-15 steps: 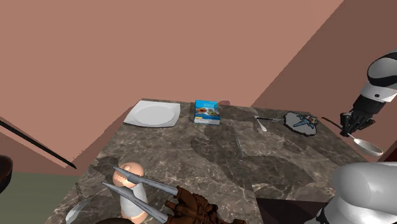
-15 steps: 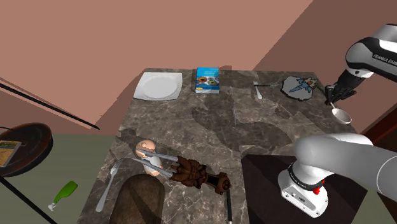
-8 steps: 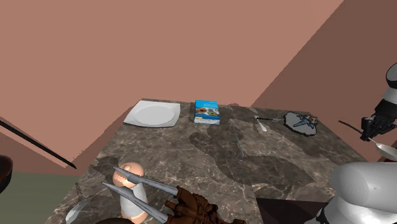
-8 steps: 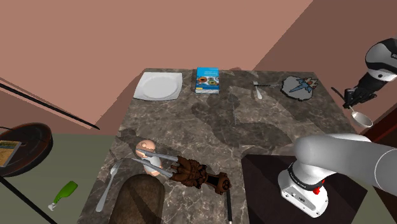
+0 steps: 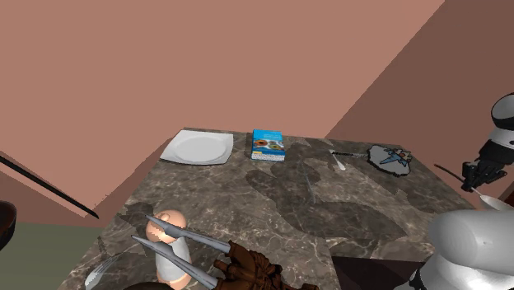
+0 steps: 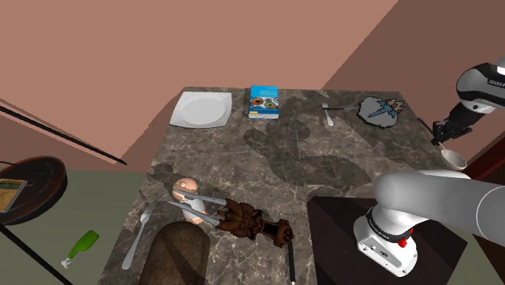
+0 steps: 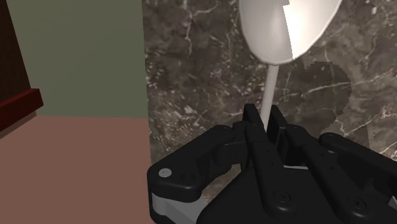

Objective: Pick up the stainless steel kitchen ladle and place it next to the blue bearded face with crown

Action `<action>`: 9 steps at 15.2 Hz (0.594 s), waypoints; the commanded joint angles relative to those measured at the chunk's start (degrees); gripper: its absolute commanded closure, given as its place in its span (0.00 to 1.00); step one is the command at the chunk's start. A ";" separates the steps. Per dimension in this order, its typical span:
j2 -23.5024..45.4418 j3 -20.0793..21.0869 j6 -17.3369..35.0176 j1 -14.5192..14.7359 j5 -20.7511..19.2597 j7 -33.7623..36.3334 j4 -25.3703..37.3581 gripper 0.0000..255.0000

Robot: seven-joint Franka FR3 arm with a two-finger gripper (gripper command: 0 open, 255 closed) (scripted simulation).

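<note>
The claw is clamped narrow on the thin handle of the pale grey ladle. The ladle's bowl hangs past the fingertips over the dark marbled counter, close to its edge. In the second exterior view this is at the counter's right side. The blue bearded face lies flat by the far right corner, to the left of the claw and apart from it. Further left along the far edge are a small utensil, a blue box and a white plate.
</note>
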 commanded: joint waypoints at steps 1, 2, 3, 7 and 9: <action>0.93 -1.03 1.88 0.23 -0.45 -0.12 -0.85 1.00; 1.25 -1.47 2.75 0.25 -0.70 -0.14 -1.38 1.00; 1.59 -1.92 3.62 0.28 -0.96 -0.17 -1.90 1.00; 3.18 -3.82 7.24 0.51 -1.95 -0.32 -3.86 1.00; 4.12 -4.83 9.12 0.70 -2.42 -0.41 -4.76 1.00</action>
